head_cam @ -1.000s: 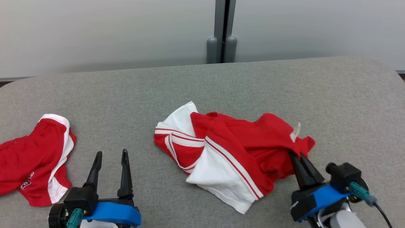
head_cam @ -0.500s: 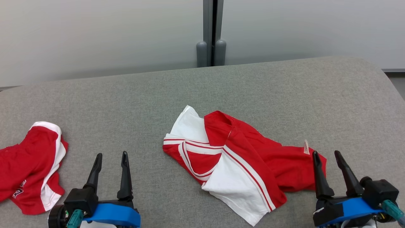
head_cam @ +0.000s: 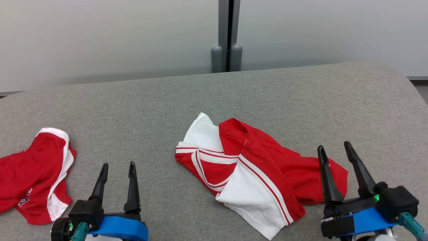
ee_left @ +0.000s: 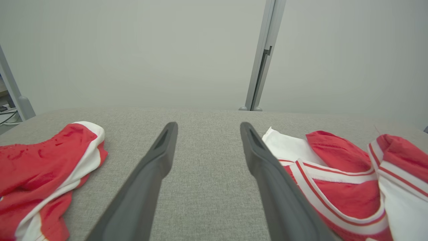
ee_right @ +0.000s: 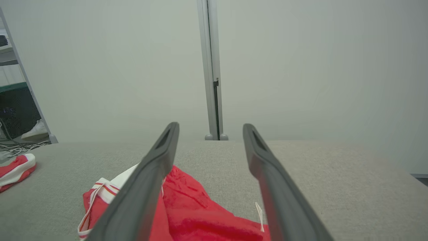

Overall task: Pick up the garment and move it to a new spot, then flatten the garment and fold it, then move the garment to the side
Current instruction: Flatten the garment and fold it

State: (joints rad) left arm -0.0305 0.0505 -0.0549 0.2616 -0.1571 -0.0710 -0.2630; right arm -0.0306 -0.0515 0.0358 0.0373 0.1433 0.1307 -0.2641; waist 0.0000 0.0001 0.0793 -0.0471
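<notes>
The red-and-white jersey was seen crumpled at the lower centre of the head view, on the grey fabric surface. The right gripper was held spread wide at the lower right (its 2 fingers empty, at the jersey's red edge). The left gripper was likewise released at the lower left, near another red garment.

Garment partly behind right tool

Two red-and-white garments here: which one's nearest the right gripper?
The centre garment: its red end lies right by the open right gripper. The other garment sits far left, past the left gripper.
</notes>
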